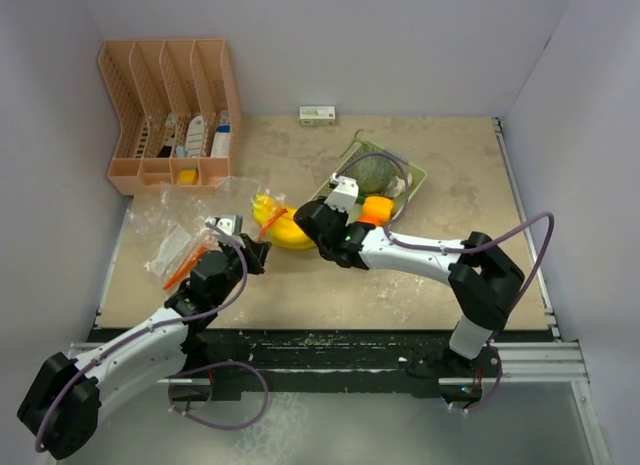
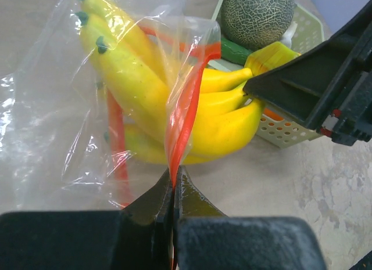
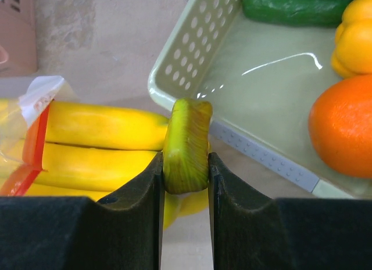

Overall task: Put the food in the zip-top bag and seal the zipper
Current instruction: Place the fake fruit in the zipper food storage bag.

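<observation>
The yellow banana bunch lies partly inside the clear zip-top bag with its red zipper strip. My left gripper is shut on the bag's red zipper edge and holds the mouth up. My right gripper is shut on the banana bunch's green stem, beside the basket. The bananas also show in the left wrist view. The netted melon, the orange and the cucumber sit in the pale green mesh basket. The small white piece lies beside the melon.
A peach desk organiser stands at the back left. A small white-and-green box lies by the back wall. A yellow pepper is in the basket. The basket sits right of centre.
</observation>
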Available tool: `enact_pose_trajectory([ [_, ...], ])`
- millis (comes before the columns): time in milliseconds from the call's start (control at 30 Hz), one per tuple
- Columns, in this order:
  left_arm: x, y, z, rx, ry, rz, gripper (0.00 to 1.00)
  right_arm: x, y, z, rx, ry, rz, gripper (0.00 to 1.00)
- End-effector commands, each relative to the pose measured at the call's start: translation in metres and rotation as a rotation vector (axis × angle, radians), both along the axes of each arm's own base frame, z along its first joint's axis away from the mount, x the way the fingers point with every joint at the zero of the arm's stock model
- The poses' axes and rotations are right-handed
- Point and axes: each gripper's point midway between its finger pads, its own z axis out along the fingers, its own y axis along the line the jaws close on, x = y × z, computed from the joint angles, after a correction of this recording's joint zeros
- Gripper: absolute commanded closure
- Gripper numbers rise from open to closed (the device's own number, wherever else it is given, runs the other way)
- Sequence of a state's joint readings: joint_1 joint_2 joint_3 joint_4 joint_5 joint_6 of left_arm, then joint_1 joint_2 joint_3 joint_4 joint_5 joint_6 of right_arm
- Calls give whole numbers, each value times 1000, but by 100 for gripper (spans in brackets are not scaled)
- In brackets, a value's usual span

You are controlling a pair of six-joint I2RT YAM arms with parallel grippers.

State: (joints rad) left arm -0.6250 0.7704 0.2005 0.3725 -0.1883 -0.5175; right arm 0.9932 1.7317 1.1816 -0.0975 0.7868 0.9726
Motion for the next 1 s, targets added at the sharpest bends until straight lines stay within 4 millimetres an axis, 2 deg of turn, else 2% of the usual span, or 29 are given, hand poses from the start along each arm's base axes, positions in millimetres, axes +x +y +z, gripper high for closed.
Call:
enact_pose_trajectory([
  [0, 3, -11, 18, -77, -55, -24, 100, -4, 32, 49, 319, -34, 57, 100],
  [133, 7, -18, 20, -71, -57, -47, 100, -15, 53, 66, 433, -3, 149, 100],
  [233, 9, -18, 21, -55, -66, -47, 100, -19, 56, 75, 444, 1, 180, 100],
  [400, 11, -5, 31, 15, -87, -9, 100, -24, 41, 64, 408, 27, 154, 100],
  [467, 10, -4, 31, 12, -89, -3, 100, -24, 43, 61, 436, 41, 162, 100],
  [567, 7, -7, 25, -4, -75, -20, 100, -18, 55, 64, 521, 61, 191, 100],
  [667, 5, -12, 24, -15, -64, -43, 100, -6, 61, 77, 574, 43, 203, 100],
  [733, 4, -13, 25, -20, -68, -55, 100, 4, 62, 94, 643, 16, 220, 100],
  [867, 2, -13, 33, -22, -83, -64, 100, 14, 52, 117, 708, -28, 228, 100],
  [967, 0, -17, 43, -53, -102, -85, 100, 19, 43, 125, 723, -53, 214, 100],
])
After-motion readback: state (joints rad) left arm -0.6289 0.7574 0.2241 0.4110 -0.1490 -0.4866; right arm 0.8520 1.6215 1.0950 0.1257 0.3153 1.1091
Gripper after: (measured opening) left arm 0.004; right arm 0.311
